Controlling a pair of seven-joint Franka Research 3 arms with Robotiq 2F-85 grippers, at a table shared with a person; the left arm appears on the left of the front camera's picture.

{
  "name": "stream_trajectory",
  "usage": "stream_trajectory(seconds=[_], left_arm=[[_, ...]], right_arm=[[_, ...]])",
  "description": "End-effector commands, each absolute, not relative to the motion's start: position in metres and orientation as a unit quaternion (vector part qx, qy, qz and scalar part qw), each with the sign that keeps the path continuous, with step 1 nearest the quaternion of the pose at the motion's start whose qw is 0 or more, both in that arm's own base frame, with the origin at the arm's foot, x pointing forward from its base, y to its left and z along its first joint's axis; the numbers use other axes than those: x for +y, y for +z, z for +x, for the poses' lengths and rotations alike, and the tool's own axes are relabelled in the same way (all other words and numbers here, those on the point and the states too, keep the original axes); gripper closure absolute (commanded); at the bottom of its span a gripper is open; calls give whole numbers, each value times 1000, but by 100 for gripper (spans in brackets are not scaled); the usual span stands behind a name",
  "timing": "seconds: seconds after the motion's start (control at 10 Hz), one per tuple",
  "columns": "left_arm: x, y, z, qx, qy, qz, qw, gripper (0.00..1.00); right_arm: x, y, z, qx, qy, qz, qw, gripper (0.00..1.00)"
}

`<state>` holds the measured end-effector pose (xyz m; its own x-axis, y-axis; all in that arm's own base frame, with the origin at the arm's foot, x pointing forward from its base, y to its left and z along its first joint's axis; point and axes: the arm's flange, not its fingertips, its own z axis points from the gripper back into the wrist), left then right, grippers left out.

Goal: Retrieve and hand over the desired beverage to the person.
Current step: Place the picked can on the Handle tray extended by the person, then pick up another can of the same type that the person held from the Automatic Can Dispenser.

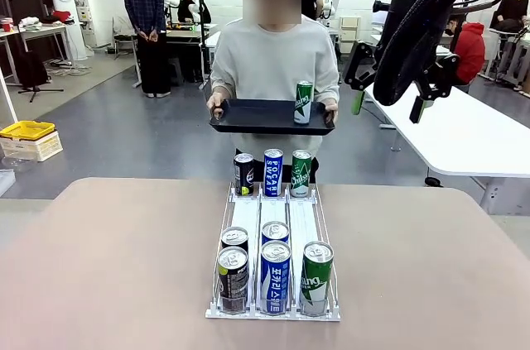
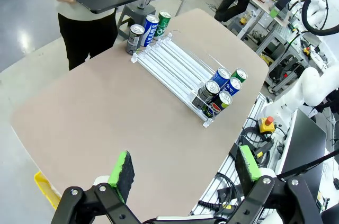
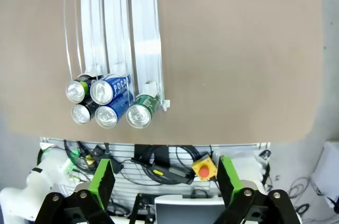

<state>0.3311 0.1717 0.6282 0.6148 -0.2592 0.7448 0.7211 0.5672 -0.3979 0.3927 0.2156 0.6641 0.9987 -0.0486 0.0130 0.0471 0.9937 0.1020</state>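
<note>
Matte tan table [image 1: 108, 267] bears clear plastic rack [image 1: 246, 218] of cylindrical cans [image 1: 275, 277].

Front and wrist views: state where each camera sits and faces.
Front: between the arms, facing the person across the table; right end effector upper right.
Left wrist: high, slanting down at the rack and person; left end effector open.
Right wrist: looking straight down on the rack's near end; own fingers.
All share the rack.

Front view looks across the tan table [image 1: 108, 267]. Both wrist views look down on its clear can rack [image 2: 177, 70].
</note>
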Motion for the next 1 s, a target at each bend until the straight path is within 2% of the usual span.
stream_trajectory(seconds=[0.0, 0.9], left_arm=[[173, 629, 331, -332, -305, -361, 816, 0], [173, 629, 331, -332, -305, -361, 816, 0]], right_arm=[[217, 665, 392, -8, -24, 50, 998, 0], [217, 665, 392, -8, -24, 50, 998, 0]])
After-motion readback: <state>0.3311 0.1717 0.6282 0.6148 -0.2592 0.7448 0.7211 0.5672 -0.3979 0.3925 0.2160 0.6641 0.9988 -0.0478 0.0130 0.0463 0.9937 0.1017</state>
